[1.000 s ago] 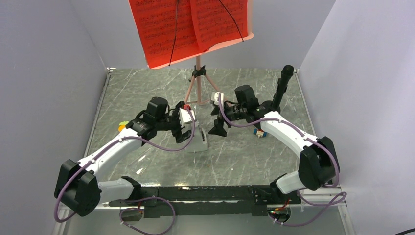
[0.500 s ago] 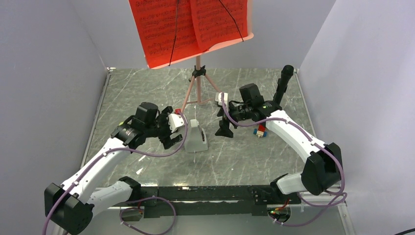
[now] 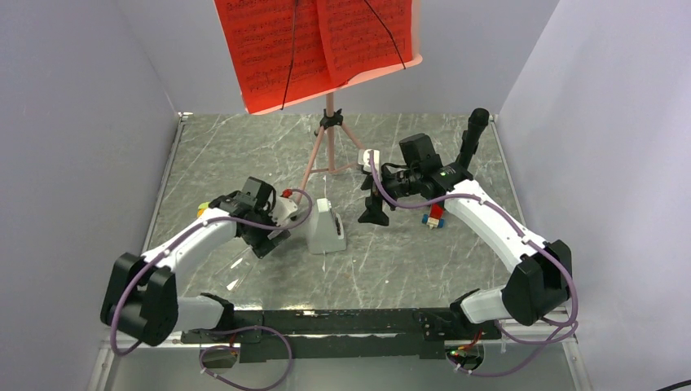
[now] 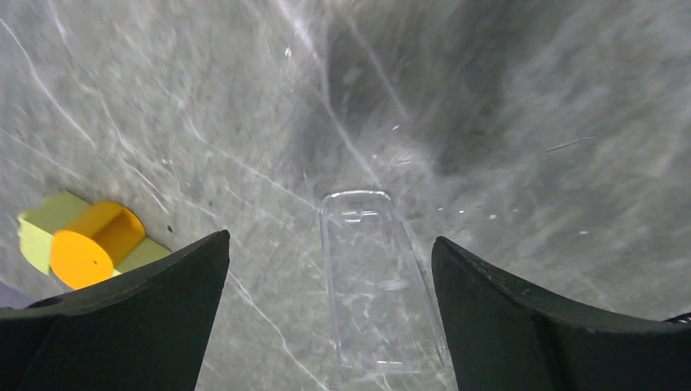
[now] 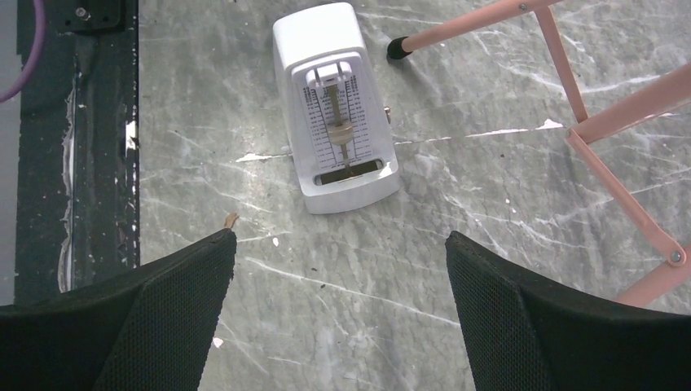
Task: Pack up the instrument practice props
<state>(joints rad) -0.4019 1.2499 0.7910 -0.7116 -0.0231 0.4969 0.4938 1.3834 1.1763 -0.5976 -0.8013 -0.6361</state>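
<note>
The left hand [image 4: 328, 244] hangs open over a clear plastic cover [image 4: 379, 285] on the desk [image 4: 530, 122]; the right hand [image 5: 340, 244], also open, hovers near the white metronome [image 5: 338, 114].

the sheet-music pages [image 3: 277, 49] are red with black printed staves. the music stand [image 5: 644, 102] is pink. the metronome [image 5: 334, 106] is white, its scale finely lined. the desk [image 3: 236, 155] is grey marble, white-veined. one toy block [image 4: 91, 244] is orange on yellow-green; another [image 3: 433, 217] is red, white and blue.
</note>
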